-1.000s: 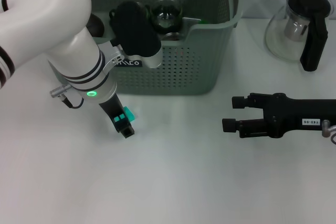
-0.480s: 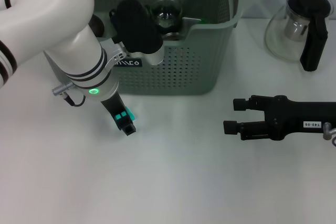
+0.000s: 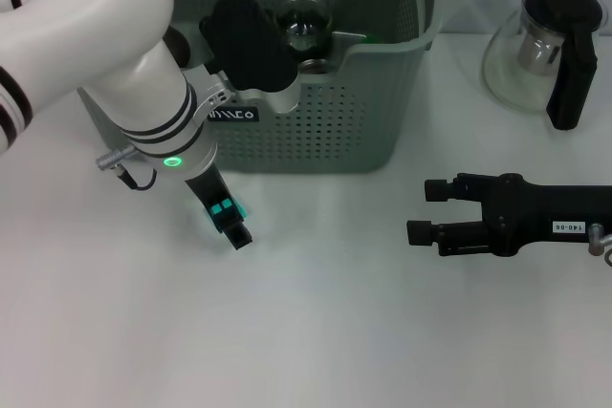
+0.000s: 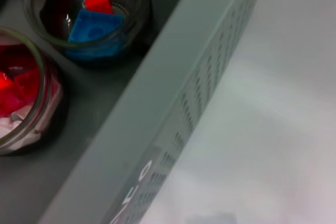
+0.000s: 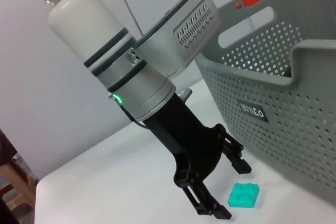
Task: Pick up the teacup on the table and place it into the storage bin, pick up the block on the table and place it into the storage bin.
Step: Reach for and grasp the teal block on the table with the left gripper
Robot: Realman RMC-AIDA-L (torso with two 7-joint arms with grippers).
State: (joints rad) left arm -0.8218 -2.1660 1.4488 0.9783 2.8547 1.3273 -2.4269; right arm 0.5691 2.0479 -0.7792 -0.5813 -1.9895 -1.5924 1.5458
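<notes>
The teal block (image 5: 243,195) lies on the white table, close in front of the storage bin (image 3: 325,126). My left gripper (image 5: 227,187) points down at it, open. Its black fingertips (image 5: 241,164) stand on either side of the block without gripping it. In the head view the left gripper (image 3: 232,225) hides most of the block (image 3: 224,207). A glass teacup (image 3: 304,24) stands inside the bin, with a second glass cup (image 4: 89,19) beside it holding coloured bricks. My right gripper (image 3: 426,209) rests low over the table at the right, open and with nothing in it.
A glass teapot (image 3: 545,45) with a black lid and handle stands at the back right. The bin's front wall (image 5: 273,114) rises right behind the block. Bare white tabletop (image 3: 316,322) stretches between the two arms and toward the front.
My left arm has shifted slightly to the right, its fingers staying down around the block. The right arm has barely moved.
</notes>
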